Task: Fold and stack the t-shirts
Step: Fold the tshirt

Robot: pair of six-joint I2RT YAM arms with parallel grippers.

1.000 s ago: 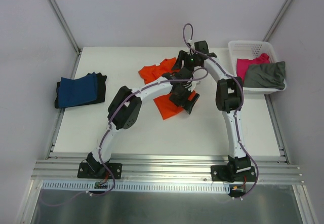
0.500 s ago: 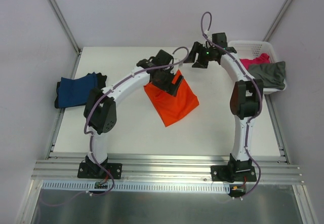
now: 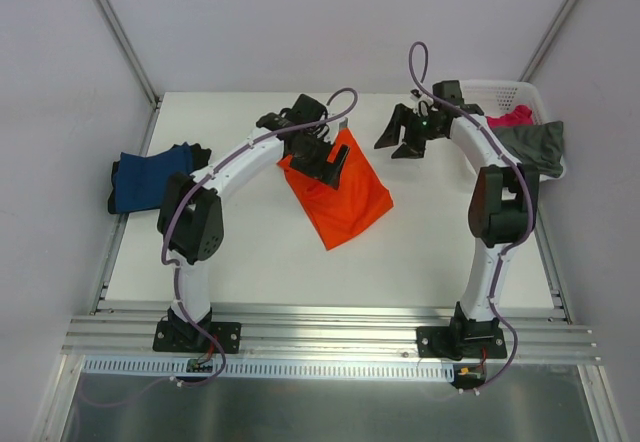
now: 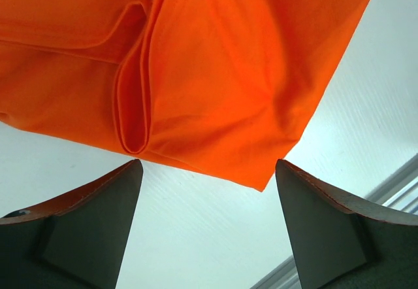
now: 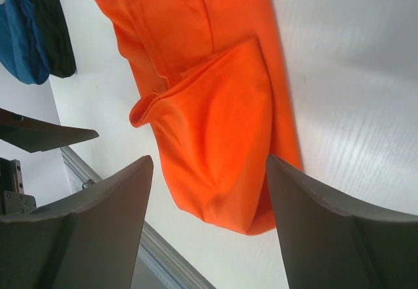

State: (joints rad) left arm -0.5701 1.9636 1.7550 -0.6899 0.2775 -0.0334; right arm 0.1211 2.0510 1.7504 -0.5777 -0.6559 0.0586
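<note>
**Both grippers off the folded orange shirt, left arm closest**

The left gripper (image 3: 328, 165) stands wide and holds nothing. It hangs over the far-left end of the orange shirt (image 3: 345, 207), and its wrist view shows bare table (image 3: 250, 252) between the fingers with the shirt's edge just ahead. The right gripper (image 3: 397, 145) is also spread wide and empty. It sits apart from the shirt, off its far-right corner, so the left arm is clearly the nearer one.

The orange shirt lies flat as a tilted rectangle. Its long axis runs from the far end under the left gripper toward the near side, leaning slightly right. The navy shirt (image 3: 150, 177) lies folded well to the left of it. Far right of it, the basket (image 3: 490, 87) holds the pink shirt (image 3: 508, 119) and grey shirt (image 3: 530, 147).

A second ago both arms crowded over the orange shirt, which was bunched and half hidden. Since then it has been laid out in its present shape, the left arm has swung back to the far-left end, and the right has drawn off toward the basket.

The next move is probably the left arm's: carrying the orange shirt leftward onto the navy one.
</note>
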